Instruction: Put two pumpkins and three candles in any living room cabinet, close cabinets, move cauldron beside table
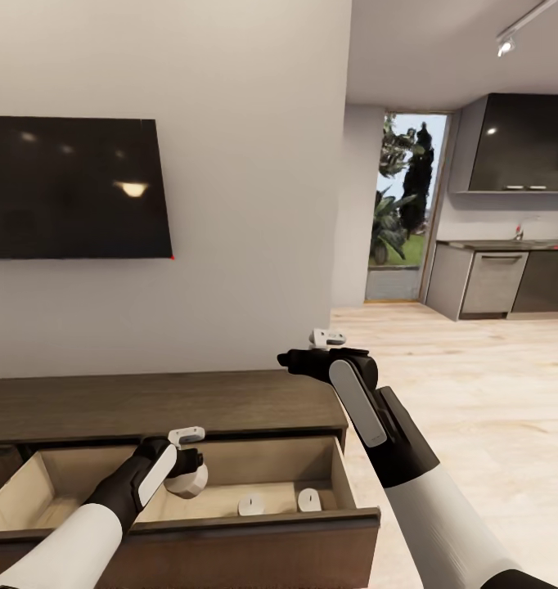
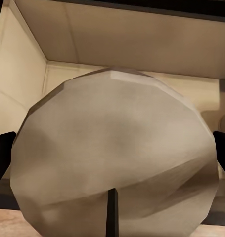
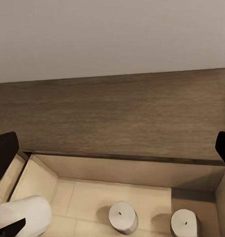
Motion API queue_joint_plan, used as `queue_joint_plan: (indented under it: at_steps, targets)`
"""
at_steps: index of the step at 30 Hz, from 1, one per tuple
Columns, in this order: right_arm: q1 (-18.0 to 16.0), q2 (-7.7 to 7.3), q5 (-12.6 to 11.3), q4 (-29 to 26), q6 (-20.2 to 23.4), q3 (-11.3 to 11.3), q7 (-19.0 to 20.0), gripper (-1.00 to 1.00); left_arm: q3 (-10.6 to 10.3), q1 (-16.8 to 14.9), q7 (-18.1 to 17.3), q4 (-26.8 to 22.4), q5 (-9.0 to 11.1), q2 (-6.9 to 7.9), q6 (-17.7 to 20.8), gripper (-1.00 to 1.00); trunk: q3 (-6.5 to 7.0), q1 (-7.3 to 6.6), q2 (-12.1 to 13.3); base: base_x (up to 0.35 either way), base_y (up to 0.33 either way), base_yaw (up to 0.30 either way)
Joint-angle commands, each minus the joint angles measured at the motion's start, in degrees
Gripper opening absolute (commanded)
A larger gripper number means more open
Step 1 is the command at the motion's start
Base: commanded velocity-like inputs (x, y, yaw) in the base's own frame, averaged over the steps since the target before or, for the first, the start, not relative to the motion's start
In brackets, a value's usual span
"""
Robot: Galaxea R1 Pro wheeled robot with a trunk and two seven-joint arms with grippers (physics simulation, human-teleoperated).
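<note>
A candle is held tight in the left gripper over the open drawer; two candles are laid inside; the right gripper's jaws are spread wide

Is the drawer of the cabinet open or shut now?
Open. The drawer is pulled out from the cabinet; its tan inside shows, with two candles standing on its floor.
</note>
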Motion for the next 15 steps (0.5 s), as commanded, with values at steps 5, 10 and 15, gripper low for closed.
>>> queue_joint_plan:
  at_steps: [5, 10, 15]
  targets:
    - [-0.03, 0.00, -0.56, -0.02, 0.08, 0.07, -0.60, 1.00, -0.40, -0.05, 0.51, -0.11, 0.57, 0.08, 0.13, -1.00, -0.97, 1.10, -2.05, 0.000, 0.000, 0.000]
    - [-0.01, 0.00, -0.56, -0.01, 0.09, 0.12, -0.60, 1.00, -0.40, -0.05, 0.51, -0.11, 0.57, 0.08, 0.13, -1.00, -1.86, 2.19, -4.06, 0.000, 0.000, 0.000]
    - [-0.01, 0.00, -0.56, -0.02, 0.11, 0.13, -0.60, 1.00, -0.40, -0.05, 0.51, -0.11, 0.57, 0.11, 0.13, -1.00, -2.76, 3.29, -6.06, 0.000, 0.000, 0.000]
